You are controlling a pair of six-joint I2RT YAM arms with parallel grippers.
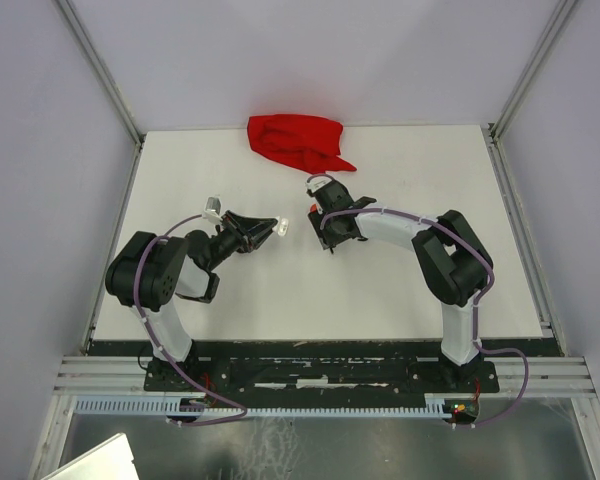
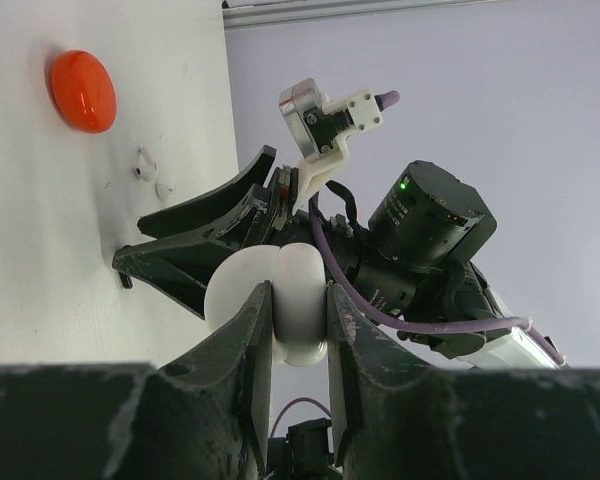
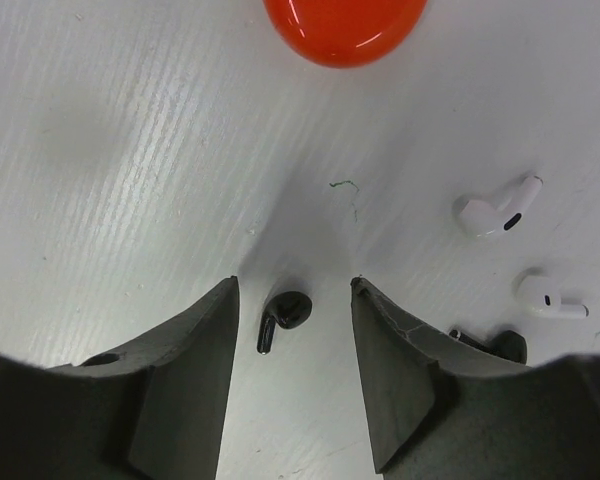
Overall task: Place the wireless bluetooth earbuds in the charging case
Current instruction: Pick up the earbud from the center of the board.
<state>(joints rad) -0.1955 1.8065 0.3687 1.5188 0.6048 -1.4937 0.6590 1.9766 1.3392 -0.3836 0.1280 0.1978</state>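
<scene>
My left gripper (image 2: 298, 292) is shut on a round white charging case (image 2: 280, 270) and holds it above the table; it shows in the top view (image 1: 273, 229) left of centre. My right gripper (image 3: 295, 288) is open, low over the table, its fingers on either side of a black earbud (image 3: 283, 315) without touching it. Two white earbuds (image 3: 495, 210) (image 3: 550, 297) lie to its right. A second black earbud (image 3: 507, 345) is partly hidden behind the right finger. An orange-red round case (image 3: 345, 25) lies just ahead.
A crumpled red cloth (image 1: 296, 141) lies at the back of the white table (image 1: 400, 290). The orange-red case (image 2: 81, 90) and the white earbuds (image 2: 145, 165) also show in the left wrist view, beside the right gripper's black fingers (image 2: 195, 250). Grey walls enclose the table.
</scene>
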